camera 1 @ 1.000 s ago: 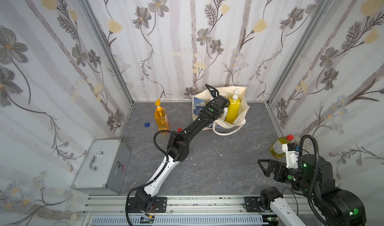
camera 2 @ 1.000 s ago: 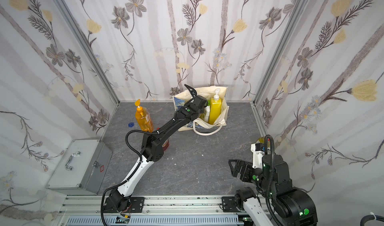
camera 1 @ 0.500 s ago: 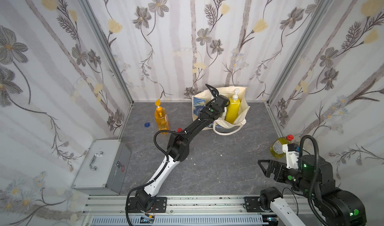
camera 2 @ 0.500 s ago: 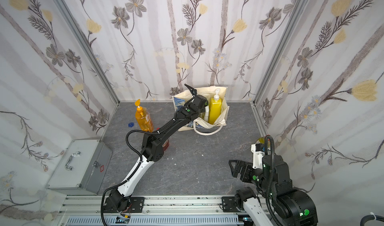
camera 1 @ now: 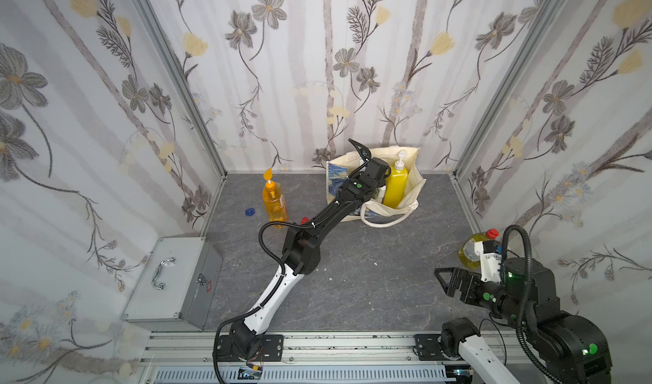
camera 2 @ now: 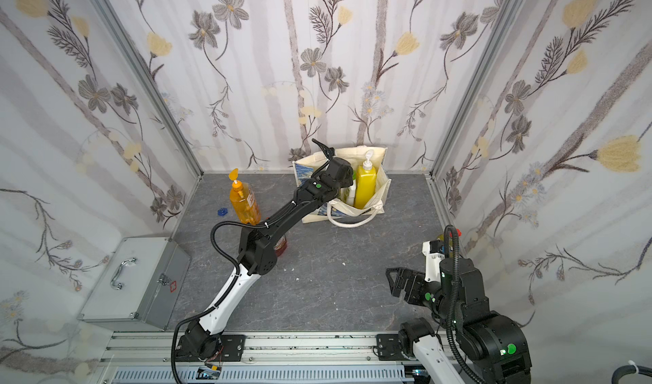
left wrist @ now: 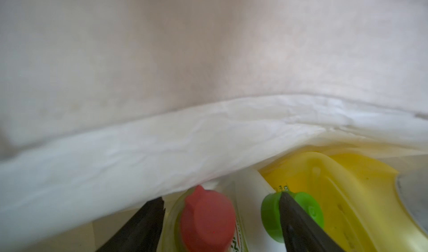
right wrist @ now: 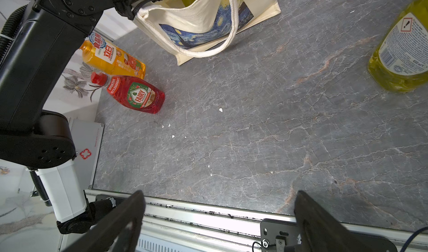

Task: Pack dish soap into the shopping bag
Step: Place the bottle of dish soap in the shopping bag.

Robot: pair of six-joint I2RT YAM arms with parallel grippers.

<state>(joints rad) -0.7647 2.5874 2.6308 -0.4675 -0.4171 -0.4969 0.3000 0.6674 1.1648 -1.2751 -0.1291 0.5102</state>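
Note:
The shopping bag [camera 1: 411, 188] [camera 2: 384, 188] [right wrist: 203, 19] stands open at the back wall. My left arm reaches into it from the front. In the left wrist view my left gripper [left wrist: 221, 197] is open, its fingers apart on either side of a yellow-green bottle's red cap [left wrist: 206, 218] without touching it. Beside it stand a white green-capped bottle [left wrist: 268, 206] and the yellow pump bottle [camera 1: 395, 184] [left wrist: 347, 181]. Outside the bag stand an orange pump bottle [camera 1: 274, 204] [right wrist: 113, 58], a red bottle [right wrist: 136, 94] and a yellow-green bottle [camera 1: 471, 250] [right wrist: 403, 54]. My right gripper [camera 1: 446, 281] [right wrist: 221, 193] is open and empty above the front edge.
A metal case [camera 1: 173, 280] lies at the front left. A small blue cap [camera 1: 249, 211] sits left of the orange bottle. One bag handle [camera 1: 388, 220] droops onto the grey floor in front of the bag. An aluminium rail [camera 1: 352, 343] runs along the front.
My left wrist has shifted slightly up and back at the bag's mouth. The right arm and the bottles on the floor have not moved.

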